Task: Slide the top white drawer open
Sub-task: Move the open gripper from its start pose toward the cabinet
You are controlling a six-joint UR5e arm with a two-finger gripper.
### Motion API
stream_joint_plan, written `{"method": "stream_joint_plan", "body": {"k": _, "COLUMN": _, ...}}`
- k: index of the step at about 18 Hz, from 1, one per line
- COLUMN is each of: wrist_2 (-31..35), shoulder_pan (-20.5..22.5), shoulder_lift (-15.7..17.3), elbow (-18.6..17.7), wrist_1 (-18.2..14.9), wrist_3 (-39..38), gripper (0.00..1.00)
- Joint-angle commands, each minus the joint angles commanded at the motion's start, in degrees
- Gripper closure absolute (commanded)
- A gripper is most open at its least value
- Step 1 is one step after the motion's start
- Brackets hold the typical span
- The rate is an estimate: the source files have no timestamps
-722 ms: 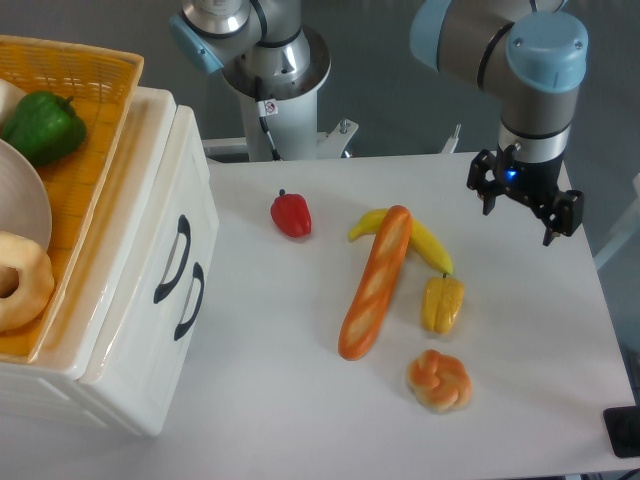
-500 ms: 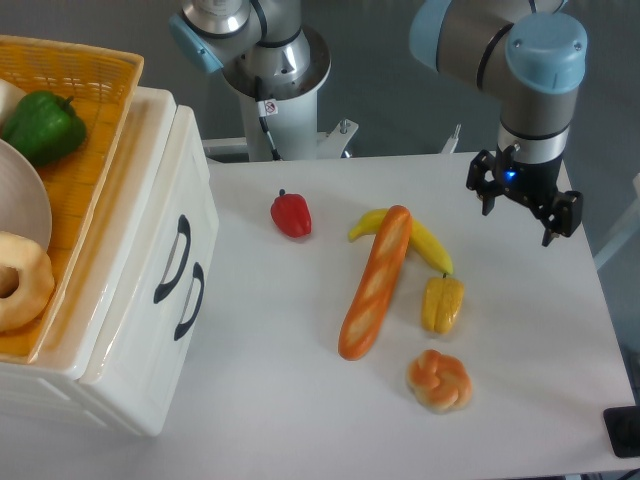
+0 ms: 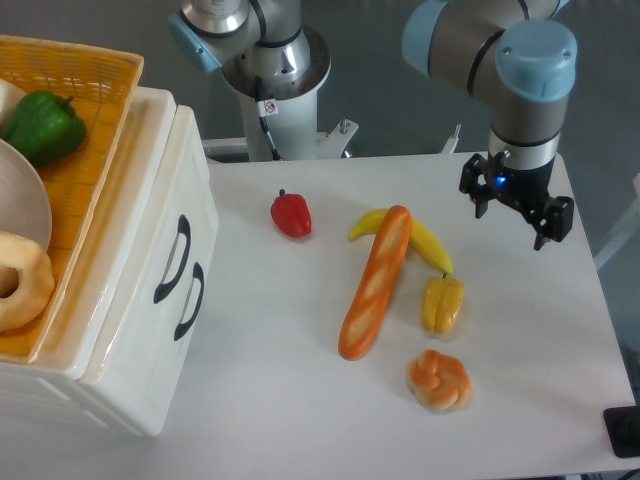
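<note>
The glossy white plastic top drawer [image 3: 150, 270], with its curved black handle [image 3: 172, 259] on the front, sits closed in the white cabinet at the left of the frame, above the matching lower white drawer [image 3: 185, 330]. An orange woven basket [image 3: 85, 120] rests on top of the cabinet, holding a green pepper [image 3: 42, 127].

The black two-finger gripper [image 3: 514, 205] hangs at the upper right of the frame over the white tabletop [image 3: 280, 380], well apart from the top drawer and its handle. Its jaws stand spread with nothing between them.

Between the jaws and the drawer lie a red pepper [image 3: 291, 215], a long orange baguette [image 3: 375, 282] crossing a yellow banana [image 3: 425, 243], a yellow pepper [image 3: 442, 303] and a knotted bread roll [image 3: 439, 380] toward the lower right.
</note>
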Motion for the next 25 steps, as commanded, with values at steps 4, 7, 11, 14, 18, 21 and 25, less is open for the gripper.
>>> {"method": "stream_joint_plan", "body": {"k": 4, "wrist_2": -0.1, "shoulder_pan": -1.1, "shoulder_lift": 0.1, "elbow": -0.7, "wrist_1": 0.0, "wrist_3": -3.1, "gripper": 0.0}}
{"method": "stream_joint_plan", "body": {"k": 7, "wrist_2": -0.1, "shoulder_pan": -3.0, "shoulder_lift": 0.1, "elbow": -1.2, "wrist_1": 0.0, "wrist_3": -8.0, "gripper": 0.0}}
{"method": "stream_joint_plan", "body": {"k": 11, "wrist_2": -0.3, "shoulder_pan": -5.0, "shoulder_lift": -0.1, "elbow": -1.5, "wrist_1": 0.0, "wrist_3": -14.8, "gripper": 0.0}}
{"method": "stream_joint_plan", "body": {"k": 14, "wrist_2": -0.4, "shoulder_pan": -6.4, "shoulder_lift": 0.0, "elbow": -1.8, "wrist_1": 0.0, "wrist_3": -18.5, "gripper": 0.0}}
{"method": "stream_joint_plan", "body": {"k": 18, "wrist_2": -0.5, "shoulder_pan": -8.5, "shoulder_lift": -0.1, "elbow": -2.7, "wrist_1": 0.0, "wrist_3": -28.6, "gripper": 0.0}}
{"method": "stream_joint_plan", "body": {"k": 21, "wrist_2": -0.5, "shoulder_pan": -10.0, "shoulder_lift": -0.3, "elbow": -2.7, "wrist_1": 0.0, "wrist_3": -31.6, "gripper": 0.0}}
{"method": "stream_joint_plan", "body": {"k": 25, "wrist_2": -0.1, "shoulder_pan": -12.0, "shoulder_lift": -0.6, "elbow": -2.6, "wrist_1": 0.1, "wrist_3": -39.4, "gripper": 0.0}}
